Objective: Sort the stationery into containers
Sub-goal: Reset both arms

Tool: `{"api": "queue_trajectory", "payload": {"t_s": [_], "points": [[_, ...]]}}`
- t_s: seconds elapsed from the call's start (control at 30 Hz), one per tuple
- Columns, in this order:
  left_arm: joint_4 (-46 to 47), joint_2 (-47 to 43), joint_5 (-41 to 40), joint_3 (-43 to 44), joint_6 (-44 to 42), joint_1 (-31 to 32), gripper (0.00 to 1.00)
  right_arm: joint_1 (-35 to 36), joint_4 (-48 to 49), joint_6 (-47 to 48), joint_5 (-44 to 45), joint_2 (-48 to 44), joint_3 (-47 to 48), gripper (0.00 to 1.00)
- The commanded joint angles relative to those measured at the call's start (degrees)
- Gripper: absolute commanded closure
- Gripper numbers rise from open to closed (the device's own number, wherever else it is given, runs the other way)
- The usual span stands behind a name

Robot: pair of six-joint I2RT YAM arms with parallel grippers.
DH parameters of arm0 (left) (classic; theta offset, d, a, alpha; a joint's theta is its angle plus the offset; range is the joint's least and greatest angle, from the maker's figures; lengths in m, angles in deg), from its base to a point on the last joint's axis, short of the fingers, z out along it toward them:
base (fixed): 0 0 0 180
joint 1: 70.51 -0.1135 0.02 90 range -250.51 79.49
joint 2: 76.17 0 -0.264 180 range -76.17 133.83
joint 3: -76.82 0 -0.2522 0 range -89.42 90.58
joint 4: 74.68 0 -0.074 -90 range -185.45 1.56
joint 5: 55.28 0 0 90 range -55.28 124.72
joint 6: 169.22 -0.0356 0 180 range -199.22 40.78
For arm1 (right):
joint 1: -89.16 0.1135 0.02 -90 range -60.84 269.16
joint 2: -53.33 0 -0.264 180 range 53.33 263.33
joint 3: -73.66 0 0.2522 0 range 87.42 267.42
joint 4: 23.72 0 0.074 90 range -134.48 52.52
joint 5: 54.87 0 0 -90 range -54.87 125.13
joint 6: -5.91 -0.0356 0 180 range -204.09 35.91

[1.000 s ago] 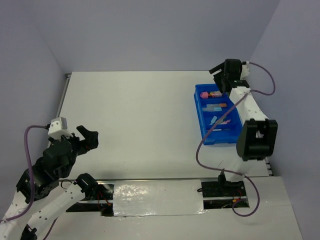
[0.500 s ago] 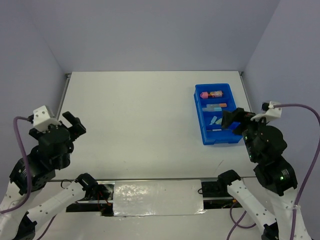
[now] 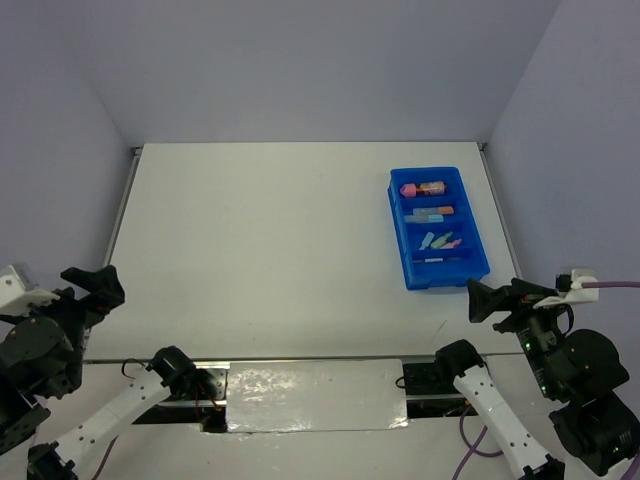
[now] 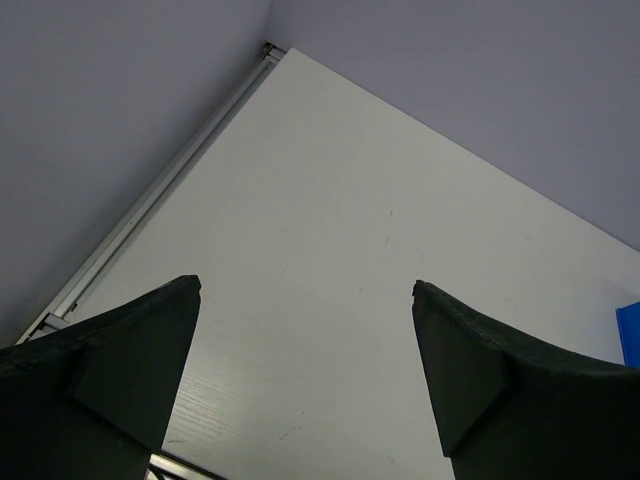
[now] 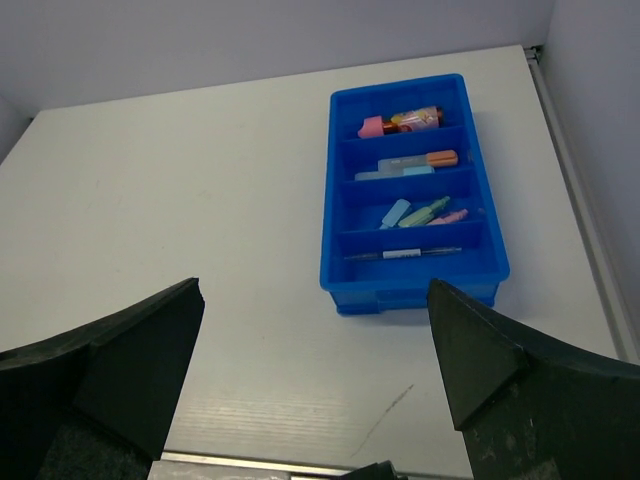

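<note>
Stationery (image 5: 425, 212) sits sorted in the four-section blue tray (image 5: 328, 200) at far right of table (image 3: 260, 240), so job's done imo: L gripper (image 4: 305, 288) & R gripper (image 5: 315, 288) gape wide, holding nothing.

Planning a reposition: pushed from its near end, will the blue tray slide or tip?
Likely slides: the tray is low, wide, flat on the smooth table. Probably light: thin-looking plastic, few small markers inside. The pen may roll, but its compartment walls should hold it.
</note>
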Motion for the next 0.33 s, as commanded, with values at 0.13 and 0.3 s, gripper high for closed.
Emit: {"api": "queue_trajectory", "payload": {"t_s": [0.13, 0.3], "points": [[-3.6, -2.5, 2.2, -0.1, 1.4, 0.4, 0.01, 0.3, -2.3, 1.4, 0.6, 0.0, 0.2, 0.0], [-2.7, -2.1, 2.3, -0.1, 0.6, 0.4, 0.01, 0.3, -2.2, 0.8, 1.2, 0.3, 0.1, 0.0]]}}
